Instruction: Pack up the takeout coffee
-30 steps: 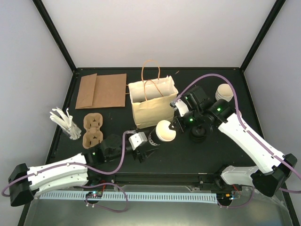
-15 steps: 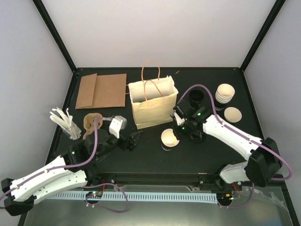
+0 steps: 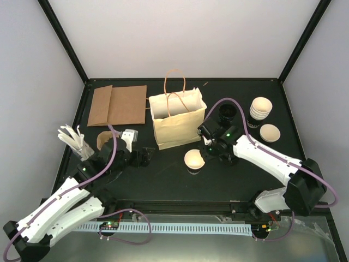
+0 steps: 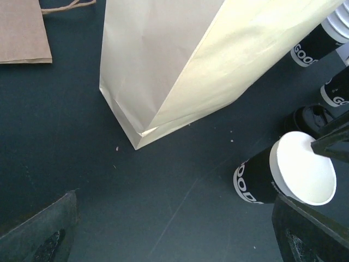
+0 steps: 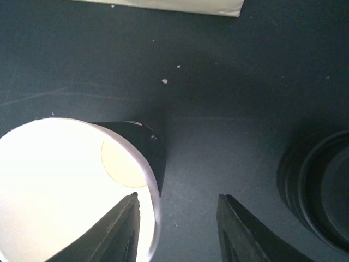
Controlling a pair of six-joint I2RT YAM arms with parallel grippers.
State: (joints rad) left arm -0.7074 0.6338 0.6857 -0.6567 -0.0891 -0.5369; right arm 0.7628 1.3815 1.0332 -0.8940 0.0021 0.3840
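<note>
The takeout coffee [image 3: 194, 160] is a cup with a cream-white inside and a black printed outside. It stands mouth up on the black table in front of the cream paper bag [image 3: 177, 124]. My right gripper [image 3: 208, 146] hangs over its right rim, open. In the right wrist view one finger sits inside the cup [image 5: 65, 180] and the other outside, with the right gripper [image 5: 177, 202] not pinching the rim. My left gripper [image 3: 144, 157] is wide open and holds nothing, left of the cup [image 4: 302, 176]. The bag [image 4: 180, 60] fills the top of the left wrist view.
Black lids [image 3: 229, 155] lie just right of the cup, also in the right wrist view as lids [image 5: 322, 180]. Stacked cups [image 3: 260, 107], another cup [image 3: 270, 132] and a black cup [image 3: 226, 112] stand at the right. Flat brown bags [image 3: 117, 105], a cup carrier [image 3: 103, 143] and white sticks [image 3: 76, 141] sit left.
The right gripper brought the cup down onto the table and opened its jaws. The left arm drew back to the left, away from the cup.
</note>
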